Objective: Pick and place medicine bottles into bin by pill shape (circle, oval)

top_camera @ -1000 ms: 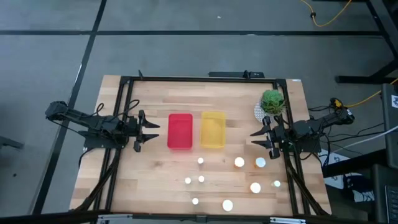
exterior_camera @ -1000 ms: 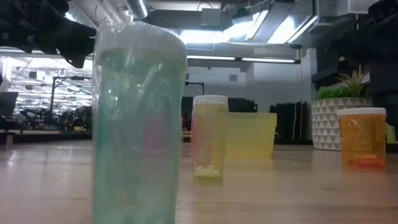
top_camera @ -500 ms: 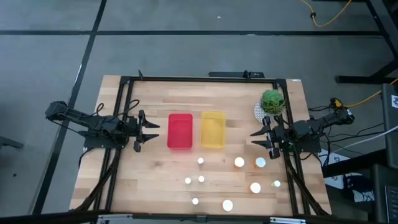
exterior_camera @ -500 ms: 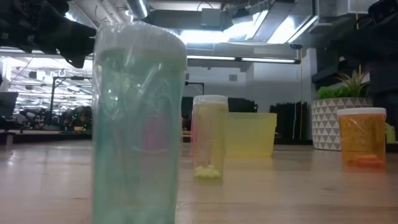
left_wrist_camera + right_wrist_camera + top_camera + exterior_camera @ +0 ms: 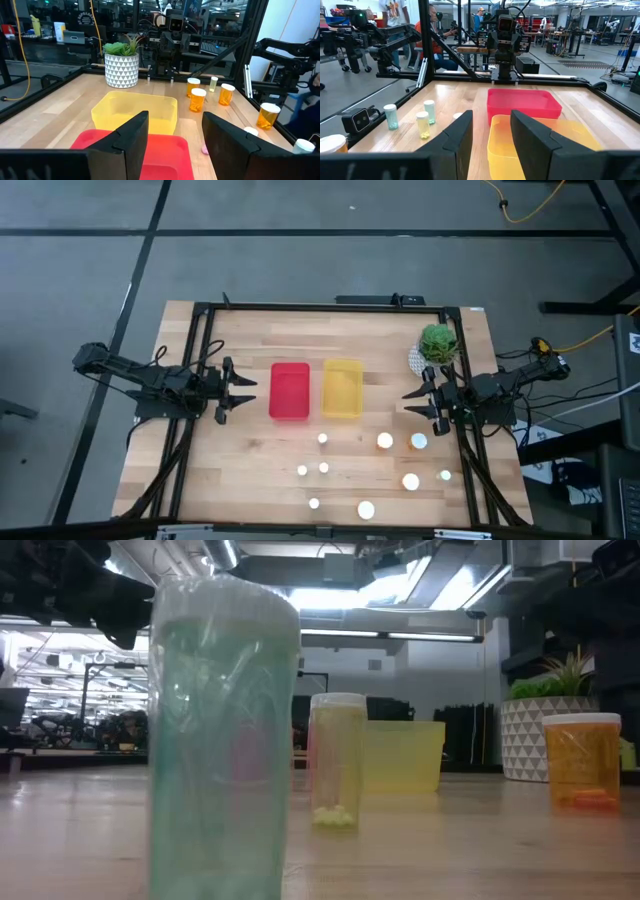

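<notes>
Several medicine bottles with white caps stand upright on the near right part of the wooden table, such as one [image 5: 322, 438], a wider one [image 5: 385, 441] and one by the front edge [image 5: 366, 509]. The low view shows a teal bottle [image 5: 225, 740] close up, a yellowish bottle [image 5: 338, 760] and an orange bottle [image 5: 582, 760]. A red bin [image 5: 290, 390] and a yellow bin [image 5: 343, 388] sit side by side at mid-table. My left gripper [image 5: 245, 391] [image 5: 175, 125] hovers open left of the red bin. My right gripper [image 5: 408, 403] [image 5: 491, 120] hovers open right of the yellow bin. Neither has anything between its fingers.
A potted green plant [image 5: 437, 343] in a patterned white pot stands at the far right, just beyond my right gripper. A black frame [image 5: 320, 307] runs round the table. Bare wood lies left of the bottles along the near edge. People show in the room behind.
</notes>
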Motion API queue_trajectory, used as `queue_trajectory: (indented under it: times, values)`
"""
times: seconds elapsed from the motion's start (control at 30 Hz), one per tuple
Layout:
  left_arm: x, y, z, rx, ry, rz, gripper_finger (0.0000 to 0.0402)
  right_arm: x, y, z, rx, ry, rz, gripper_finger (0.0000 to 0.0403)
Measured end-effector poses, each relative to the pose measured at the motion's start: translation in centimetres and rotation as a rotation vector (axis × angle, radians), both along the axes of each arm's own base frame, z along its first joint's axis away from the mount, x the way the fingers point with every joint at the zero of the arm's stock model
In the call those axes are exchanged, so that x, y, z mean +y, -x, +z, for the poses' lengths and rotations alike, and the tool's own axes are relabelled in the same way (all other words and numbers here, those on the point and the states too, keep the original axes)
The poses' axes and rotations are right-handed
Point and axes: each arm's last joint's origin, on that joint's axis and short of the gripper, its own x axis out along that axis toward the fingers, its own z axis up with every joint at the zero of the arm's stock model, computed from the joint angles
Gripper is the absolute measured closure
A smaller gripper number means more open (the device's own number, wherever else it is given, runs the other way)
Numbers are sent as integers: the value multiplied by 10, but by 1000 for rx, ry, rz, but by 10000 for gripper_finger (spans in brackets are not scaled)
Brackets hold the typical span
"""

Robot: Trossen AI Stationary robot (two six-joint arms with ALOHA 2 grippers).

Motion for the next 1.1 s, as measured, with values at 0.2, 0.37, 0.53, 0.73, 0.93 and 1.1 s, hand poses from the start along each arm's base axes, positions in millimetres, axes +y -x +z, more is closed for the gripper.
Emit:
queue_trajectory:
  times: [0.2, 0.37, 0.53, 0.73, 0.93, 1.1]
  values:
    - [0, 0, 0, 0, 0, 0, 223, 0, 0, 0, -2, -1, 0, 268]
    - [0, 0, 0, 0, 0, 0, 223, 0, 0, 3, -25, -10, 0, 268]
    - [0, 0, 0, 0, 0, 0, 223, 0, 0, 6, -60, -24, 0, 268]
    - [0, 0, 0, -1, 1, 0, 223, 0, 1, 11, -104, -43, 1, 268]
    - [0, 0, 7, -71, 26, 9, 223, -2, 1, 16, -146, -124, -60, 268]
    - [1, 1, 16, -163, -23, 31, 223, -6, 2, 19, -174, -199, -162, 268]
